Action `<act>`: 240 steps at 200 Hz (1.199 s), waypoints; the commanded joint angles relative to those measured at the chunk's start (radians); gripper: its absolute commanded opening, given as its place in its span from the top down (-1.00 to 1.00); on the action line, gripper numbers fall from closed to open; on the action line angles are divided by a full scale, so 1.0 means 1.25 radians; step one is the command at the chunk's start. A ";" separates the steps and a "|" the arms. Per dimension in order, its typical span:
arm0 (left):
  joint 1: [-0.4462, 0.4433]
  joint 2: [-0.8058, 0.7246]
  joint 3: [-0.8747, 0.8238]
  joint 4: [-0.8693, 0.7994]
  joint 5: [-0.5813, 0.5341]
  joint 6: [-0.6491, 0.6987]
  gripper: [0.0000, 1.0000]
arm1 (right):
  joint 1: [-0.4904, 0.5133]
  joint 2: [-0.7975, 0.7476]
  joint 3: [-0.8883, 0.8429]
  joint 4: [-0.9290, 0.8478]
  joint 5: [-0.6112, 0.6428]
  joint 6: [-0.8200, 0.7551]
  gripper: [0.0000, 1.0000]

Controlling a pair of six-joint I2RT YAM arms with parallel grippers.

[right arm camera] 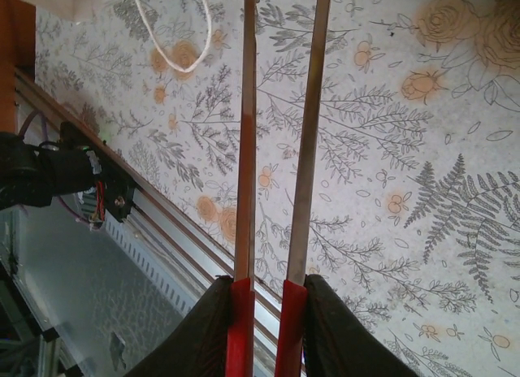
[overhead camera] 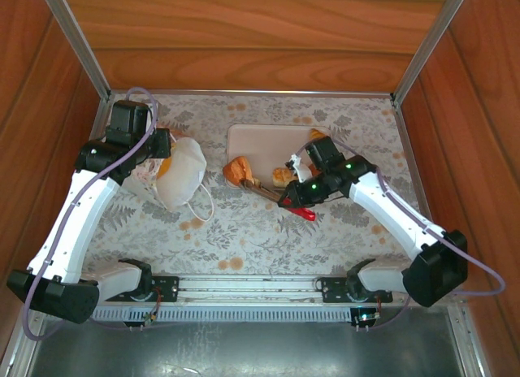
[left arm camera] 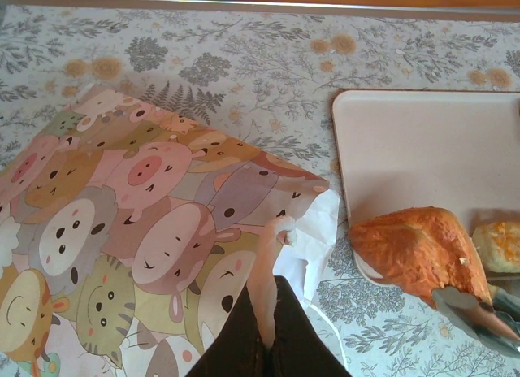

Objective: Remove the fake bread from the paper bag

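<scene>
**Loaf at tray corner, bag held on its side**

We note the white paper bag with a cartoon-animal band (overhead camera: pixel 183 175) held up over the floral tablecloth (overhead camera: pixel 244 231), left of centre; its white cord handle (overhead camera: pixel 205 208) trails toward the near edge. The left gripper (overhead camera: pixel 162 145) is closed at the bag's far-left end; the left wrist view shows what looks like a thin pale strip of the bag's edge pinched between its dark fingers (left arm camera: pixel 236 348).

The right gripper (right arm camera: pixel 268 292) is clamped on the red end of long metal tongs (overhead camera: pixel 268 190); the blades run left, and their tips meet the golden-brown toy loaf (overhead camera: pixel 238 170). That loaf rests over the near-left corner of the beige rectangular tray (overhead camera: pixel 260 141).

A paler round roll (overhead camera: pixel 282 175) sits just beside it on the tray; another golden piece (overhead camera: pixel 315 135) shows at the tray's far right. The right arm crosses over that side, hiding part of the tray. We cannot tell what is inside the bag.
</scene>
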 commanded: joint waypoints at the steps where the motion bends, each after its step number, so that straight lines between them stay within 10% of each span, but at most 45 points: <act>1: 0.007 -0.005 -0.002 0.004 -0.012 -0.008 1.00 | -0.027 0.014 0.026 0.013 -0.061 -0.033 0.49; 74: 0.007 0.006 -0.006 0.011 -0.006 -0.015 1.00 | -0.083 0.035 0.030 -0.039 -0.134 -0.066 0.43; 240: 0.007 0.014 -0.009 0.021 0.009 -0.016 1.00 | -0.100 0.136 0.199 -0.155 0.067 -0.123 0.14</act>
